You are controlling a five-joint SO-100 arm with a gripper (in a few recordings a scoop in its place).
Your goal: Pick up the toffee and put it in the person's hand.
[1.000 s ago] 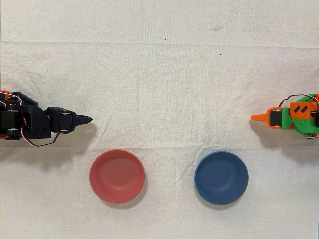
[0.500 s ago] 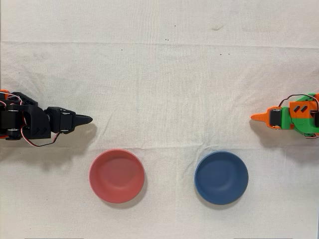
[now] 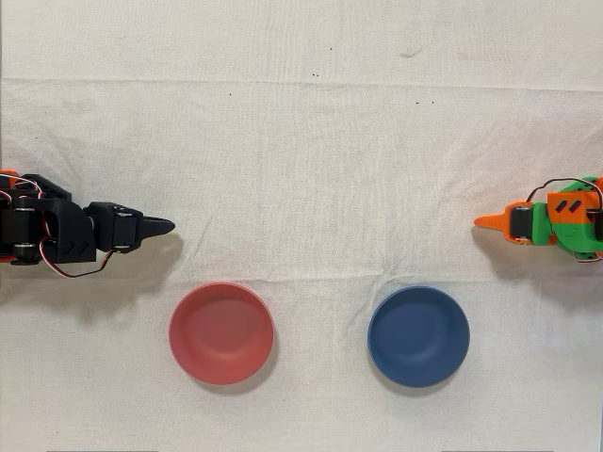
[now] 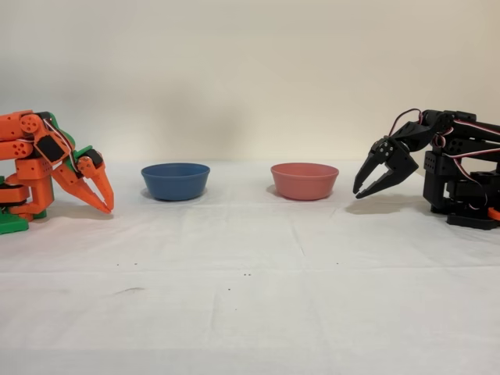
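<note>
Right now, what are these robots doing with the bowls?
Nothing is being handled yet. The black arm's pincer hangs just above the white cloth with its fingers closed and nothing between them. In the side view it sits to the right of the red bowl, and the blue bowl stands further left. From above, both bowls look empty. The orange arm sits idle at the other end.

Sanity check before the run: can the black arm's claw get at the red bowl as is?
Probably yes: claw sits near the red bowl, bare cloth between, nothing blocking.
</note>
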